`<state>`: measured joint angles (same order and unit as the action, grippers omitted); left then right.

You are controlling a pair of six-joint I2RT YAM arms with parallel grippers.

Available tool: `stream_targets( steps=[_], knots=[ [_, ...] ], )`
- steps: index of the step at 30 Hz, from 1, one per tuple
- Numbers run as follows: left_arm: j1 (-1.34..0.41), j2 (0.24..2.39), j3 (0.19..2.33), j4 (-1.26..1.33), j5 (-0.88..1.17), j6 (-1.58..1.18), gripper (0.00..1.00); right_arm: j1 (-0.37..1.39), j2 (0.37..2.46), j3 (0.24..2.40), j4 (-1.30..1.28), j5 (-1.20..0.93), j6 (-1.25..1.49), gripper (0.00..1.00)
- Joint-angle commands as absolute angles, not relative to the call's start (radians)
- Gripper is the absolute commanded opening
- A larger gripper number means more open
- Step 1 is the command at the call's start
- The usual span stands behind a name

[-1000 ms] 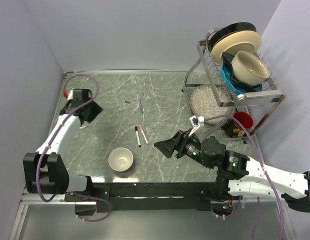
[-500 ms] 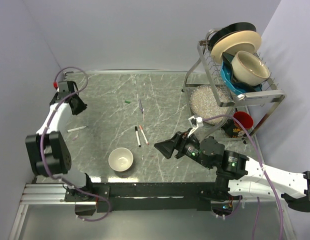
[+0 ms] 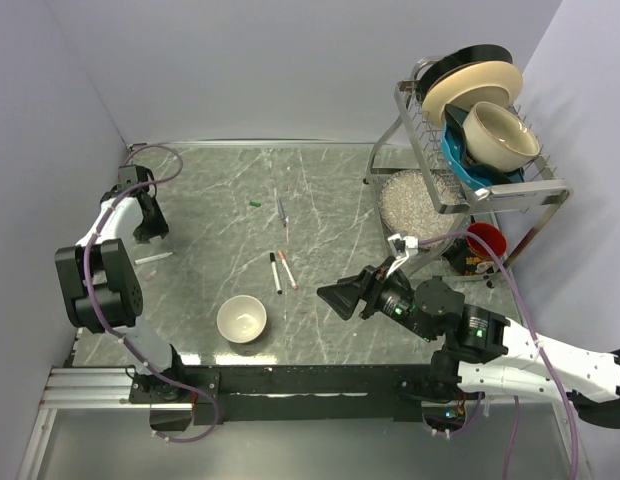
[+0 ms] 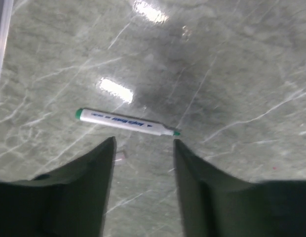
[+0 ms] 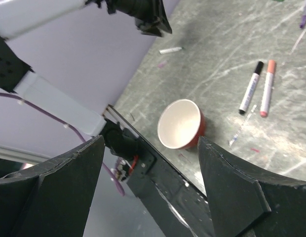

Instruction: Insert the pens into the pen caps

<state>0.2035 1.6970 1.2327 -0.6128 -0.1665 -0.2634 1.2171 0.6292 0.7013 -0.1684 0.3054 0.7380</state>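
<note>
Both the left arm [image 3: 108, 218] and the right arm [image 3: 530, 372] are built of smooth white shell links joined by black cylindrical joint housings, and a thin purple cable [image 3: 160, 149] loops off each. Small green lights [image 3: 477, 322] glow on the right arm's black joints. The left gripper [image 4: 143, 143] and the right gripper [image 5: 150, 143] carry broad, matte black, wedge-shaped fingers.
</note>
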Motion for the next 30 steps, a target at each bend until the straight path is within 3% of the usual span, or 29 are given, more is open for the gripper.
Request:
stream_targets(
  steps=[1, 6, 10, 14, 18, 30],
  knots=[
    [0.204, 1.635, 1.258, -0.654, -0.210, -0.265, 0.66, 1.215, 0.629, 0.752, -0.207, 0.299, 0.689, 0.84],
    [0.206, 1.441, 1.143, -0.416, -0.092, -0.308, 0.68, 1.215, 0.626, 0.742, -0.203, 0.291, 0.683, 0.84],
    [0.216, 1.364, 1.121, -0.252, -0.014, -0.316, 0.80, 1.215, 0.606, 0.713, -0.178, 0.302, 0.696, 0.84],
    [0.221, 1.486, 1.311, -0.411, 0.171, -0.163, 0.76, 1.213, 0.577, 0.674, -0.147, 0.314, 0.710, 0.84],
    [0.222, 1.669, 1.541, -0.740, 0.117, -0.003, 0.70, 1.213, 0.535, 0.655, -0.132, 0.325, 0.715, 0.84],
    [0.149, 1.747, 1.421, -0.713, -0.060, 0.215, 0.63, 1.213, 0.434, 0.627, -0.184, 0.362, 0.681, 0.85]
  ],
)
